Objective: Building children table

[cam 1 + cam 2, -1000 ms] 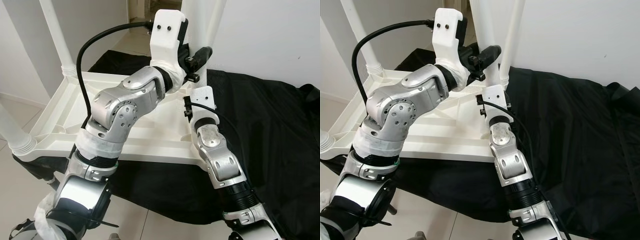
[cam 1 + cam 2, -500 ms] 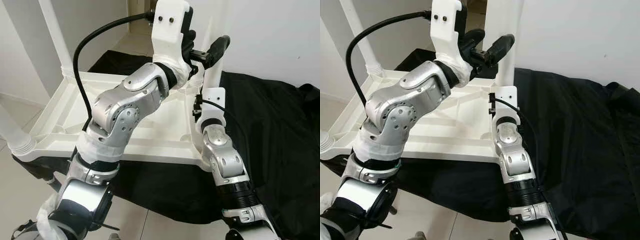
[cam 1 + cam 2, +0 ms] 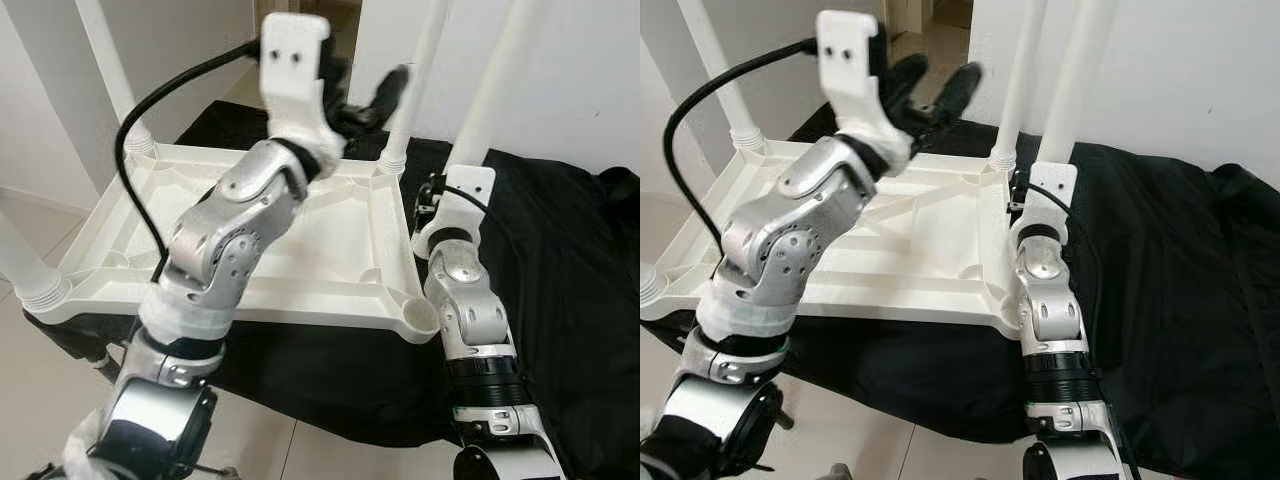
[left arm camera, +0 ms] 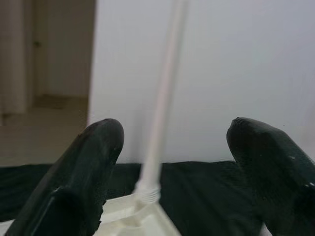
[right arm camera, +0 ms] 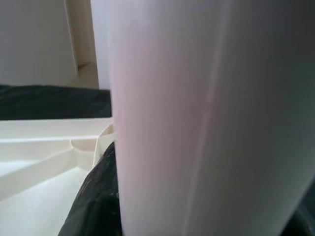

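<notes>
Right gripper (image 3: pixel 443 190) pinches the stiff, light-looking white plastic table leg (image 3: pixel 488 95) low down, left gripper (image 3: pixel 937 83) spread wide above the upturned white plastic tabletop (image 3: pixel 330 262).

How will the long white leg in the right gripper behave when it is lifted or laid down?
Probably stiff: the white leg looks straight along its length in the right gripper. Likely light for its size, since it resembles thin moulded plastic like the table frame. Being round and smooth, it may slip or roll on the black cloth.
</notes>
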Robot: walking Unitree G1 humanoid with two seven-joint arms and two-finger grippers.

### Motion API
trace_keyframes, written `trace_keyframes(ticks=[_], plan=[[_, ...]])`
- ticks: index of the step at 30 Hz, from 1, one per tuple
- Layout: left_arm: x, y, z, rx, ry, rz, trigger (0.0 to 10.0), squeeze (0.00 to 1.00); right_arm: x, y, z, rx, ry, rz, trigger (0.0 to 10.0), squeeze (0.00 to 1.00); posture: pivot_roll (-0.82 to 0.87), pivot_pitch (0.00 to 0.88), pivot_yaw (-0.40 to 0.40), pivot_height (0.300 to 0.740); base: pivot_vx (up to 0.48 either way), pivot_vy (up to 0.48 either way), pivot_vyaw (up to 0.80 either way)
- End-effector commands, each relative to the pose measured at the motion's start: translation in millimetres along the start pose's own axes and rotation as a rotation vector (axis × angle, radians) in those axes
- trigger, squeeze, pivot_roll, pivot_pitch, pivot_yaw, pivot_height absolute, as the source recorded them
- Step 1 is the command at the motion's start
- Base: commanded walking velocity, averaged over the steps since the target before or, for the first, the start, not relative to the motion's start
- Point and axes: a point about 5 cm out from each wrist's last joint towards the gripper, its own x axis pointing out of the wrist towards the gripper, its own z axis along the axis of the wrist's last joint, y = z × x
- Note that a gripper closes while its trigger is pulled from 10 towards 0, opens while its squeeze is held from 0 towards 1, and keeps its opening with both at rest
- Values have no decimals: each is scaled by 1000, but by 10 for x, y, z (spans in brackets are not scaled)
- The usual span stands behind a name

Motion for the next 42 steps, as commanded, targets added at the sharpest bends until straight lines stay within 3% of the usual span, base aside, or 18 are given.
trace_keyframes(ticks=[1, 9, 14, 18, 20, 31, 38, 42], plan=[[-16, 23, -27, 21, -9, -24, 10000, 0, 10, -27, 96, 18, -47, -8, 10000, 0, 10, 0, -50, 740, 0, 0, 0], [-214, 216, -264, 111, -9, 107, 10000, 0, 0, -31, 165, 42, -94, 12, 10000, 0, 13, 0, -51, 740, 0, 0, 0], [-299, 259, -351, 140, -12, 138, 10000, 0, -10, -35, 172, 44, -105, 19, 10000, 0, 13, 0, -48, 740, 0, 0, 0], [-501, 287, -561, 204, 25, 161, 10000, 0, -26, -49, 182, 42, -116, 26, 10000, 0, 18, 0, -40, 740, 0, 0, 0], [-534, 280, -556, 202, 19, 165, 10000, 0, -23, -62, 202, 38, -126, 32, 10000, 0, 29, 0, -37, 740, 0, 0, 0], [-530, 277, -417, 205, -31, 164, 10000, 0, 2, -127, 194, 47, -146, 26, 10000, 0, 32, 0, 2, 740, 0, 0, 0], [-618, 267, -628, 195, 5, 124, 10000, 0, -26, -120, 214, 53, -162, 32, 10000, 0, 18, 0, 5, 740, 0, 0, 0], [-681, 318, -699, 185, 22, 123, 10000, 0, -16, -169, 229, 11, -188, 3, 10000, 0, -4, 0, 11, 740, 0, 0, 0]])
